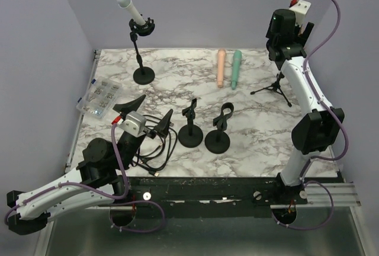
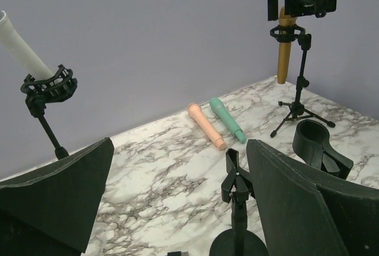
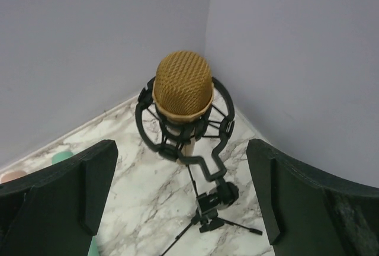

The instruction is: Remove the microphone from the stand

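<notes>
A gold-headed microphone [image 3: 183, 84] stands upright in a black shock mount [image 3: 220, 127] on a small tripod stand [image 3: 214, 207] at the back right corner. My right gripper [image 3: 179, 170] hovers open just above it, one finger on each side, not touching. In the top view the right gripper [image 1: 284, 31] hides the microphone, and only the tripod [image 1: 274, 87] shows. The left wrist view shows the gold microphone [image 2: 285, 51] under the gripper. My left gripper [image 1: 145, 111] is open and empty at the front left.
A white microphone [image 1: 129, 7] sits tilted in a round-base stand [image 1: 143, 75] at the back left. A peach microphone [image 1: 221, 67] and a green one [image 1: 235, 69] lie mid-back. Two empty clip stands [image 1: 190, 127] [image 1: 218, 130] stand in the middle. Cables [image 1: 155, 146] and a plastic box [image 1: 99, 97] are at the left.
</notes>
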